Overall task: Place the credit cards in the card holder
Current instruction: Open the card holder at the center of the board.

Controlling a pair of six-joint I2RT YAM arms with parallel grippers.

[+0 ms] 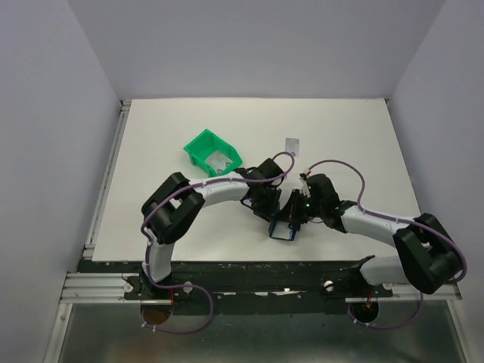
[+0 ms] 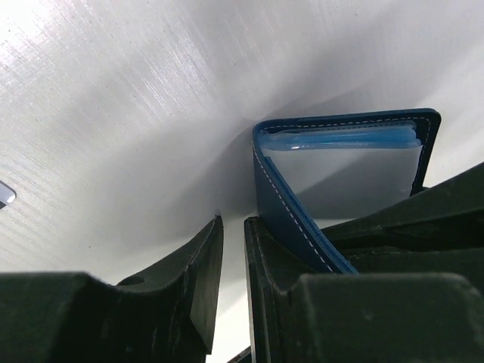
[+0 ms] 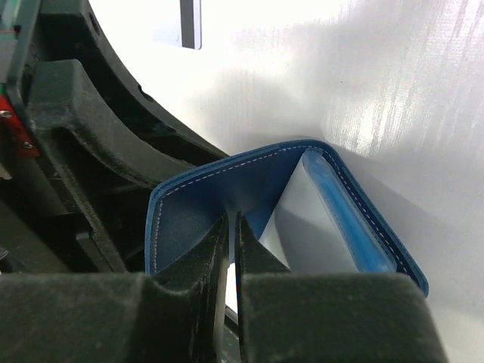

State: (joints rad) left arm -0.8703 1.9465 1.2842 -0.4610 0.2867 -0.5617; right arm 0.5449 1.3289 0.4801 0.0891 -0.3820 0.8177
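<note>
R gripper (image 3: 232,223) shut inside open card holder (image 3: 193,204); L gripper (image 2: 233,227) nearly shut beside it, grip unclear. Pocket needs spreading wide w/o creasing before credit card (image 1: 293,144) pickup.

White table (image 1: 340,136), green bin (image 1: 198,148) on it, grey card (image 1: 292,145) lying flat nearby

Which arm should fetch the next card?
Left. The right jaws are shut inside the wallet, holding it open; the left jaws look empty, so that arm is probably freer to reach the card on the table.
</note>
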